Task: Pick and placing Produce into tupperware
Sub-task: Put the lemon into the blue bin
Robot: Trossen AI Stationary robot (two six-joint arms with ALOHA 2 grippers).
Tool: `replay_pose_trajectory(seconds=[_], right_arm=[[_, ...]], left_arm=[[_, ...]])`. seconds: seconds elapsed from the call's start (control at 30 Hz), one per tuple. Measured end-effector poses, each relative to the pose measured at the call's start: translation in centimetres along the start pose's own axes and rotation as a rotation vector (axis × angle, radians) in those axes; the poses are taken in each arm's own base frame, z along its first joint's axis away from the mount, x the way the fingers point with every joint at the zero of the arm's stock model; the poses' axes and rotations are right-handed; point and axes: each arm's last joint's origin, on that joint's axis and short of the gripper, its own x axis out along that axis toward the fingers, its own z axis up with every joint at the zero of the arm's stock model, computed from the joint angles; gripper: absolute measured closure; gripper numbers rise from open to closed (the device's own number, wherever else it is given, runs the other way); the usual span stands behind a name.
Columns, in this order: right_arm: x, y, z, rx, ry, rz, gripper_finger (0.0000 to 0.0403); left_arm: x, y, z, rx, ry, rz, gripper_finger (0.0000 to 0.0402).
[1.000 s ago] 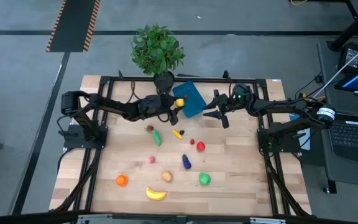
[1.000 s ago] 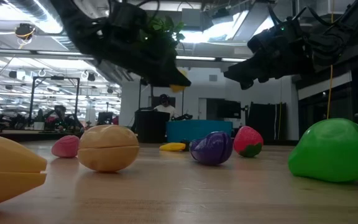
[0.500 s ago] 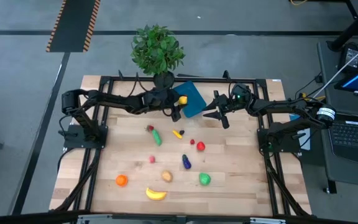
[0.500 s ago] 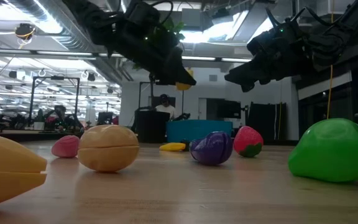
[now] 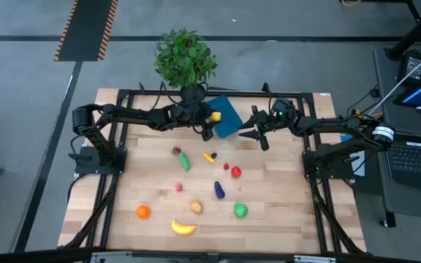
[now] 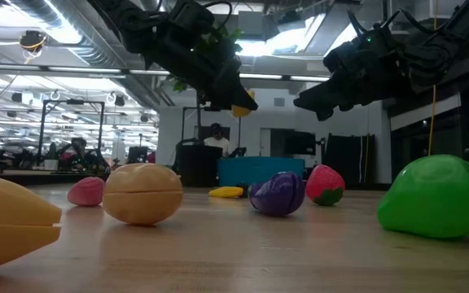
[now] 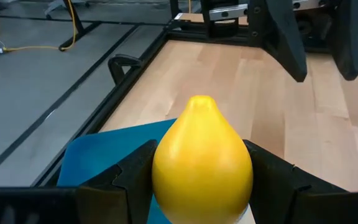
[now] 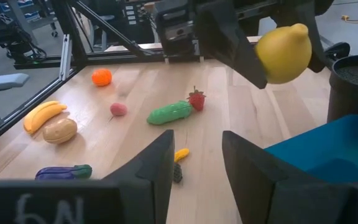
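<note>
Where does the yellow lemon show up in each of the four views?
High view: lemon at the blue tupperware's left edge, far side of the table.
Low view: lemon upper centre, under the left tool.
Left wrist view: lemon bottom centre, between the fingers.
Right wrist view: lemon upper right.
Shared landmark: the tupperware.

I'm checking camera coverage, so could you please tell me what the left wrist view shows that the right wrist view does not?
Only the left wrist view shows the lemon up close, clamped in the left claw directly above the blue tupperware. Only the right wrist view shows the banana, potato, orange, cucumber and eggplant on the table. Both show the lemon, the tupperware and the wooden table.
</note>
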Motion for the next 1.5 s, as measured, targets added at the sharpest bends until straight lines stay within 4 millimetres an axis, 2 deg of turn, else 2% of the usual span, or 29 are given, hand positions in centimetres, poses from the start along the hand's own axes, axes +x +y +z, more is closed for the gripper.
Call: replay_pose_trajectory(seconds=[0.23, 0.37, 0.53, 0.67, 0.8, 0.97, 1.5], right_arm=[[0.0, 0.0, 0.0, 0.000, 0.000, -0.001, 0.0265], [0.0, 0.0, 0.0, 0.001, 0.001, -0.002, 0.0265], [0.0, 0.0, 0.0, 0.003, 0.004, -0.003, 0.0265], [0.0, 0.0, -0.1, 0.008, 0.010, -0.002, 0.0265], [0.0, 0.0, -0.3, 0.002, 0.022, -0.001, 0.0265], [0.0, 0.0, -0.3, -0.005, 0.026, 0.000, 0.0265], [0.0, 0.0, -0.3, -0.005, 0.025, 0.000, 0.0265]], left_arm=[[0.7, -0.9, -0.6, 0.010, 0.010, -0.015, 0.0206], [2.1, -1.0, -1.6, 0.004, 0.045, -0.014, 0.0206], [4.0, -1.2, -1.5, 0.009, 0.053, -0.013, 0.0206], [5.0, -0.9, -1.1, 0.006, 0.052, -0.004, 0.0206], [5.7, -0.1, -1.8, -0.022, 0.088, 0.014, 0.0206], [6.2, 0.7, -2.6, -0.038, 0.123, 0.032, 0.0206], [6.3, 0.9, -2.8, -0.033, 0.135, 0.037, 0.0206]])
